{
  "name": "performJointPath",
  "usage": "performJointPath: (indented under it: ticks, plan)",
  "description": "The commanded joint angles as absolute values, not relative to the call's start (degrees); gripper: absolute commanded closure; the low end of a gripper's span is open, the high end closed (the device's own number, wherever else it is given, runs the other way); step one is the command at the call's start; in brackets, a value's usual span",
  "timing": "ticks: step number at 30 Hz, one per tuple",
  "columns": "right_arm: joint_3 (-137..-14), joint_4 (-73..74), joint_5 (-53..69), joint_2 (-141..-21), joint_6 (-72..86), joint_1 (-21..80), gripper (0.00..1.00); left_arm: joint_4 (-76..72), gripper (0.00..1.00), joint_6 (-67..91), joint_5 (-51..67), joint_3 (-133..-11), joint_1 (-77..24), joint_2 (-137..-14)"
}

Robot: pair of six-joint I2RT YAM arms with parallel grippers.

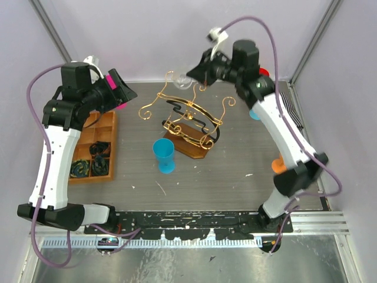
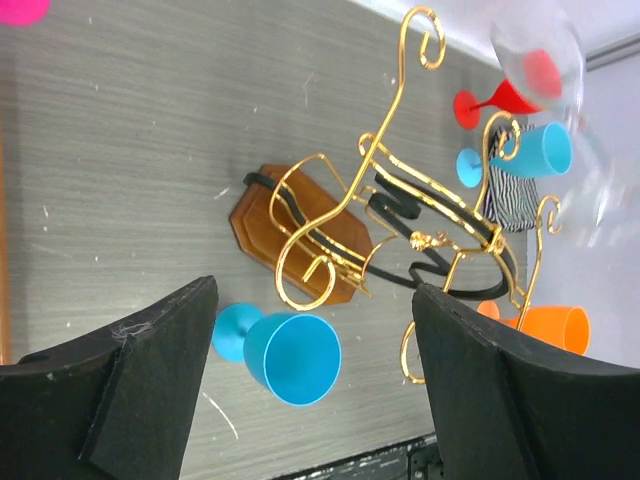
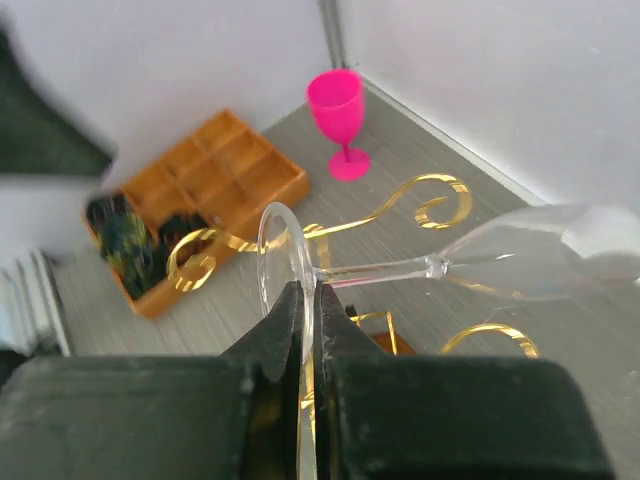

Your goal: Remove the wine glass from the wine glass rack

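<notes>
The wine glass rack [image 1: 188, 118] of gold wire scrolls and black curves stands on its brown wooden base [image 1: 187, 146] mid-table. It also shows in the left wrist view [image 2: 400, 210]. The clear wine glass [image 3: 540, 250] lies sideways above the rack's far gold scrolls [image 3: 420, 200]. My right gripper [image 3: 308, 290] is shut on the rim of its round foot [image 3: 272, 250], and its stem points away from the jaws. In the top view the glass [image 1: 181, 79] sits by the right gripper [image 1: 197, 73]. I cannot tell if it touches the wire. My left gripper [image 1: 123, 91] is open and empty, left of the rack.
A blue goblet [image 1: 164, 154] stands in front of the rack. An orange compartment tray [image 1: 94, 150] is at the left, and a pink goblet [image 3: 340, 110] stands behind it. An orange cup [image 1: 277, 164], a blue cup [image 1: 254, 114] and a red glass [image 2: 500, 95] are at the right.
</notes>
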State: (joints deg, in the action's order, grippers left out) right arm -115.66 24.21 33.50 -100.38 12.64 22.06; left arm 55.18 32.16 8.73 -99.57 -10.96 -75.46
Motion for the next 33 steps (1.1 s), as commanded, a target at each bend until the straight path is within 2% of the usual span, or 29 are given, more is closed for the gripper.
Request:
performJointPath:
  ticks: [1,5,10,15,19,26,33]
  plan:
    - [-100.4,15.1,19.5,-82.7,-25.1,31.7,0.99,50.0,0.13,30.5,11.1,-103.4,-8.7,-76.6]
    - [-97.8,19.2,12.9,-80.6,-39.2,35.1,0.99,40.6,0.09,25.4,16.5,-105.6,-7.7,-80.9]
    - [-94.5,17.6,0.9,-79.7,-48.9,42.0,0.99,40.4,0.12,21.6,25.5,-114.7,-7.5,-90.5]
    - [-94.7,18.7,-0.9,-80.6,-53.2,44.5,0.99,28.5,0.11,30.3,38.6,-114.4,-7.6,-93.8]
    - [-95.4,20.4,0.4,-81.5,-55.2,46.1,0.99,19.5,0.09,36.8,44.8,-116.1,-7.5,-96.5]
    - [-96.2,23.9,-3.2,-82.9,-59.8,52.5,0.99,10.4,0.0,43.0,50.5,-115.4,-7.8,-98.2]
    - [-95.4,22.9,-11.9,-84.4,-64.5,58.9,0.99,10.1,0.01,42.1,54.0,-115.5,-9.4,-99.1]
